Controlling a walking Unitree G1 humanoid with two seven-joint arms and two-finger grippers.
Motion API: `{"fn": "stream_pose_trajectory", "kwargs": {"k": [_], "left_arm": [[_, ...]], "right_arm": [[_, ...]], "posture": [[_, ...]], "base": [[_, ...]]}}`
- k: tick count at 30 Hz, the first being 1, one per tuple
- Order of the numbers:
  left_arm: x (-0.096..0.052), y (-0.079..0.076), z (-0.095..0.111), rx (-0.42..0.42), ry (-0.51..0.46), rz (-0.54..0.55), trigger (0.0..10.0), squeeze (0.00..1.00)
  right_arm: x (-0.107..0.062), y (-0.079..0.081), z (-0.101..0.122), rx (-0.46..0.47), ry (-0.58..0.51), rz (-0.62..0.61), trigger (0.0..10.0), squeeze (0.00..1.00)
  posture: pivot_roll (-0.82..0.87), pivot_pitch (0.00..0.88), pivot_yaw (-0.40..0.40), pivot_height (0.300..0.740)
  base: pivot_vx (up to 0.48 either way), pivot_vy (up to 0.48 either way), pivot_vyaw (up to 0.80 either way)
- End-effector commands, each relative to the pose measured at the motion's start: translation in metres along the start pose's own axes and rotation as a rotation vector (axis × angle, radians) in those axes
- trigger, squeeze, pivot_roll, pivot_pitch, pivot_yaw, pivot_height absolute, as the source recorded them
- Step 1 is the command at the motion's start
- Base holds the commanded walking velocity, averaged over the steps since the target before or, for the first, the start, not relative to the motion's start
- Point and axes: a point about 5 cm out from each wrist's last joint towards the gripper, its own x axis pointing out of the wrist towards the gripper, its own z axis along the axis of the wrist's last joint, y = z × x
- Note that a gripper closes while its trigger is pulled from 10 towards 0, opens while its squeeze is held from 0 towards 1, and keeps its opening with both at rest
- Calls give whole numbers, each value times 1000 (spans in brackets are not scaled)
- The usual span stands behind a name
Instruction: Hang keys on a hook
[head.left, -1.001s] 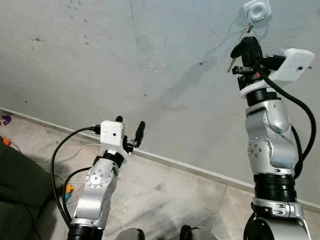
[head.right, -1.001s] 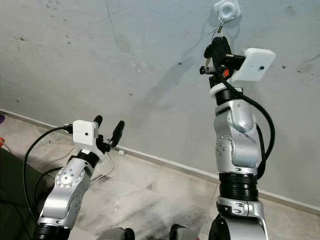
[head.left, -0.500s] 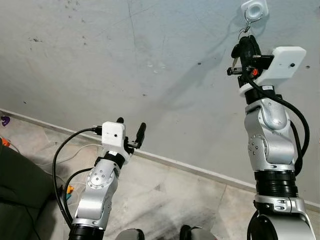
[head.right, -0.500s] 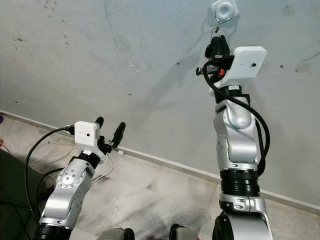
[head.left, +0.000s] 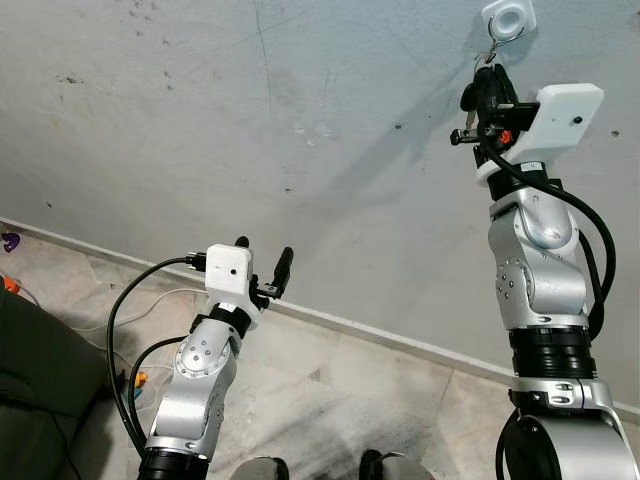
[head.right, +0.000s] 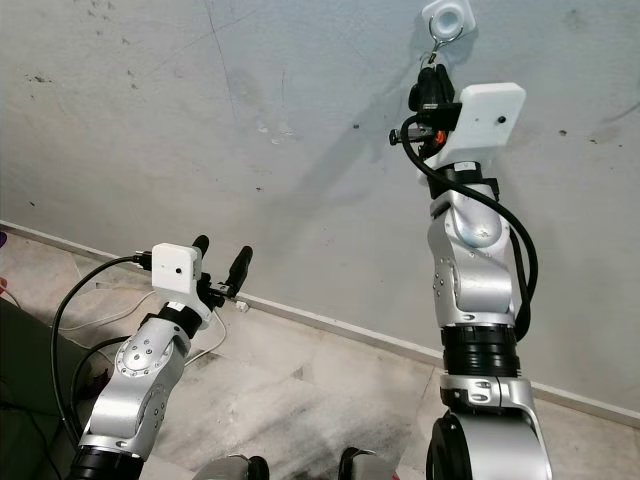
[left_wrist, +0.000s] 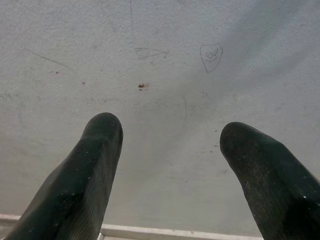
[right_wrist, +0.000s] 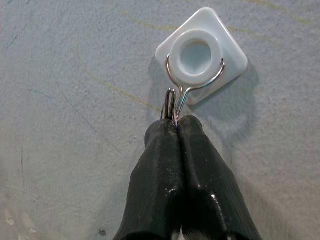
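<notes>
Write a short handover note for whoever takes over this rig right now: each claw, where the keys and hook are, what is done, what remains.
Right claw: raised to the wall, shut on the key ring just below the white hook.
Left claw: open, idle, low, facing the wall.
Done: keys brought up to the hook.
Left: whether the ring has caught on the hook's wire is unclear; confirm, release, withdraw.

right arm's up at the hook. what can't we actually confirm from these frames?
- Keys: mostly hidden behind the right gripper and its white wrist camera housing in both eye views; their count can't be told.
- Key ring versus hook: in the right wrist view the shut fingers cover the ring's lower part, so whether it is threaded on the wire can't be told.
- Left gripper: open, facing bare wall.
</notes>
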Motion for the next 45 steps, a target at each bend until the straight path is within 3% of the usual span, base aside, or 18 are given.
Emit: {"fn": "stream_pose_trajectory", "kwargs": {"k": [1,10,23,24,25,26,27,42,45], "left_arm": [[-1,3,-4,11,23,1,10000,0],[-1,3,-4,13,20,1,10000,0],[-1,3,-4,15,20,0,10000,0],[-1,3,-3,15,20,0,10000,0],[-1,4,-3,15,19,0,10000,0],[-1,4,-3,15,19,0,10000,0],[-1,4,-3,15,19,1,10000,0],[0,2,-4,6,17,5,10000,0],[0,2,-2,-4,6,12,10000,0]], "right_arm": [[7,0,10,-5,-49,13,10000,0],[10,2,12,-4,-61,21,10000,0],[-3,6,-18,38,61,10,10000,0],[-4,6,-20,47,68,5,10000,435],[-5,6,-21,50,73,1,10000,627],[-6,6,-22,51,76,-1,10000,627],[-7,6,-24,58,83,-2,10000,1000],[-16,7,-31,40,116,-9,10000,1000],[-23,9,-37,-9,141,-5,10000,1000]], "posture": [[52,170,69,740],[56,165,67,740],[57,164,67,740],[57,164,67,740],[57,164,67,740],[57,164,67,740],[57,165,67,740],[48,163,57,740],[43,161,51,740]], "base": [[0,0,0],[0,0,0],[0,0,0],[0,0,0],[0,0,0],[0,0,0],[0,0,0],[0,0,0],[0,0,0]]}}
